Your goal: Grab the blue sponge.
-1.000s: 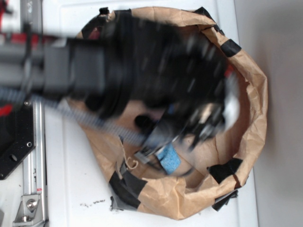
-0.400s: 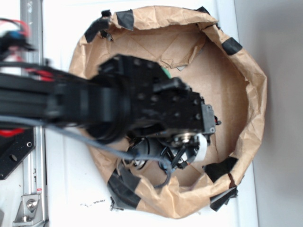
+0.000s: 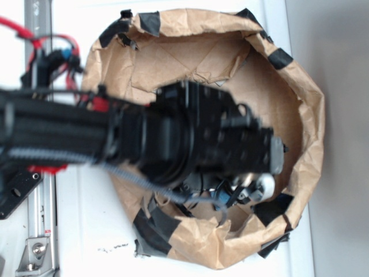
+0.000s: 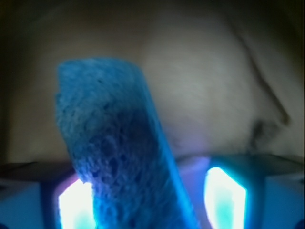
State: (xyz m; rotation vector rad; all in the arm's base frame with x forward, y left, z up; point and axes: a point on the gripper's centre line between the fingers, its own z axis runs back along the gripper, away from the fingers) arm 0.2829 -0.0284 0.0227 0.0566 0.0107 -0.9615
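Note:
The blue sponge (image 4: 112,152) fills the wrist view, a porous slab standing tilted between my two glowing fingers. It overlaps the left pad (image 4: 74,207), while a narrow gap separates it from the right pad (image 4: 224,198). My gripper (image 4: 150,200) is open around it, deep inside the brown paper bag (image 3: 311,115). In the exterior view the black arm and gripper (image 3: 242,190) reach into the lower right of the bag and hide the sponge.
The crumpled bag wall rings the gripper closely, with black tape patches (image 3: 281,56) on its rim. A metal rail (image 3: 40,231) and red cables (image 3: 55,52) run along the left. The bag stands on a white tabletop (image 3: 92,231).
The arm has lowered into the bag's lower right, covering the sponge that showed a second ago. The gripper has shifted right since the last frame.

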